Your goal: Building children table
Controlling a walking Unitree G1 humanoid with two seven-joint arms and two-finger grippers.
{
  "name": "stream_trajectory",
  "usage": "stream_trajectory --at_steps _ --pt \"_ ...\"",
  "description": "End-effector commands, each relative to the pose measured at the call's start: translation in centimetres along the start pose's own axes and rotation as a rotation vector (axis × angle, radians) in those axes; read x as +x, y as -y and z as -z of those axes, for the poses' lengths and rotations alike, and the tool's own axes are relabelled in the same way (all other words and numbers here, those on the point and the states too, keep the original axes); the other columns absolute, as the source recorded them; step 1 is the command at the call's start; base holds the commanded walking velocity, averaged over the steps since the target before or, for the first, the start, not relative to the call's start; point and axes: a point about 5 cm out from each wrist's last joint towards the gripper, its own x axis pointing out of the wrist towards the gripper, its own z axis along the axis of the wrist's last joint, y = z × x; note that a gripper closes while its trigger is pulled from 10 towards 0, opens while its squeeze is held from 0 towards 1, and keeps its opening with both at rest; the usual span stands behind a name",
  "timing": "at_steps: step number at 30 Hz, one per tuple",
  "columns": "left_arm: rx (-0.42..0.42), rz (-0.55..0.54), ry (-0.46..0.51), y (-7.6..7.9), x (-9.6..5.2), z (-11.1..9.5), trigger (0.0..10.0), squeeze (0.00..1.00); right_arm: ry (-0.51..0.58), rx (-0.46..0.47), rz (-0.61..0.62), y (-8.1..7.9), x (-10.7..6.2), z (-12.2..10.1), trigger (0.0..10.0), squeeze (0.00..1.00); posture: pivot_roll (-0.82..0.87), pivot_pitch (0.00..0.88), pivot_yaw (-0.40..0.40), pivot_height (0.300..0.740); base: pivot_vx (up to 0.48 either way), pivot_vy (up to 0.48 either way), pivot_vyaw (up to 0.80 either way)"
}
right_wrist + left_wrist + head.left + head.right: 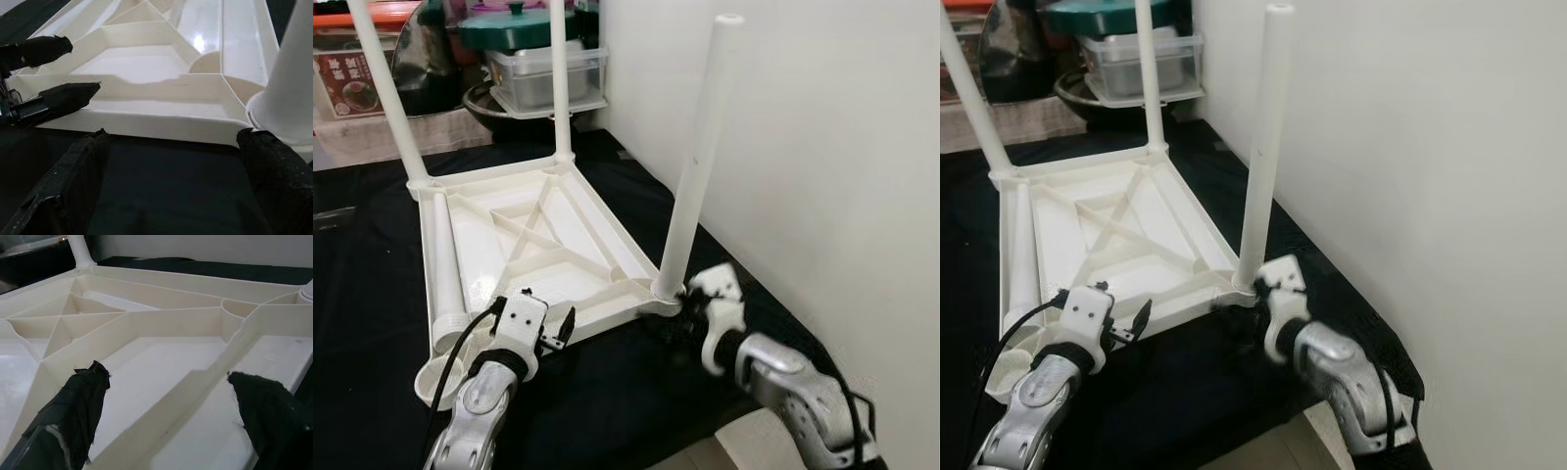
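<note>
A: Where is the tabletop [538, 245] placed?

B: It is laid upside down on the black cloth [372, 264], ribs up. Three legs are fitted: one at the near corner by the wall [697, 157], two at the far corners [389, 93] [560, 83]. A fourth leg [440, 284] is seen lying along the tabletop's left edge, not yet fitted.

A: Grippers?

B: The left gripper [166, 406] is held spread at the tabletop's near edge, nothing clamped. The right gripper [171, 161] is held spread beside the near fitted leg, also empty.

A: Step in hand?

B: Judged as the last leg fitting. The loose leg must be picked up, stood on end, and pressed into the empty near-left socket while the tabletop is steadied.
</note>
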Motion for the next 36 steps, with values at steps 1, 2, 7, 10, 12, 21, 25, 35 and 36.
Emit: stream_trajectory --at_steps 1,2,7,10,12,21,25,35,36 --pt "0.001 -0.018 -0.009 -0.2 -0.3 0.1 10.0 0.00 -0.002 -0.025 0.016 0.4 0.4 -0.5 10.0 1.00 0.08 0.000 -0.058 0.740 0.000 0.000 0.00" --pt "0.005 -0.038 -0.001 -0.6 -0.3 -0.1 10.0 0.00 0.001 -0.044 0.059 0.9 0.8 -1.0 10.0 0.00 0.08 0.000 -0.058 0.740 0.000 0.000 0.00" --pt "0.011 -0.091 0.007 -1.5 -0.5 -0.4 10.0 0.00 0.012 -0.047 0.175 1.8 1.8 -2.0 10.0 0.00 0.09 0.000 -0.059 0.740 0.000 0.000 0.00" --pt "0.018 -0.157 0.024 -2.3 -1.0 -0.9 10.0 0.00 0.042 0.097 0.151 1.2 2.4 -3.2 10.0 0.00 0.10 0.000 -0.059 0.740 0.000 0.000 0.00" --pt "0.018 -0.178 0.026 -2.5 -1.2 -0.8 10.0 0.00 0.119 0.086 0.104 0.6 2.1 -3.9 10.0 0.00 0.10 0.000 -0.057 0.740 0.000 0.000 0.00" --pt "0.022 -0.225 0.034 -2.8 -1.4 -1.1 10.0 0.00 0.214 -0.001 -0.007 -1.1 1.5 -4.5 10.0 0.00 0.10 0.000 -0.045 0.740 0.000 0.000 0.00" --pt "0.019 -0.239 0.043 -3.0 -1.4 -1.5 10.0 0.00 0.264 -0.026 -0.031 -1.7 1.9 -5.1 10.0 0.00 0.10 0.000 -0.044 0.740 0.000 0.000 0.40" --pt "-0.004 -0.305 0.058 -3.7 -2.0 -2.0 10.0 0.00 0.334 -0.066 -0.027 -2.5 3.0 -6.7 10.0 0.00 0.12 0.000 -0.055 0.740 0.000 0.000 0.80" --pt "-0.005 -0.309 0.062 -3.7 -2.1 -2.1 10.0 0.00 0.338 -0.068 -0.029 -2.5 3.0 -6.8 10.0 0.00 0.12 0.000 -0.055 0.740 0.000 0.000 0.80"
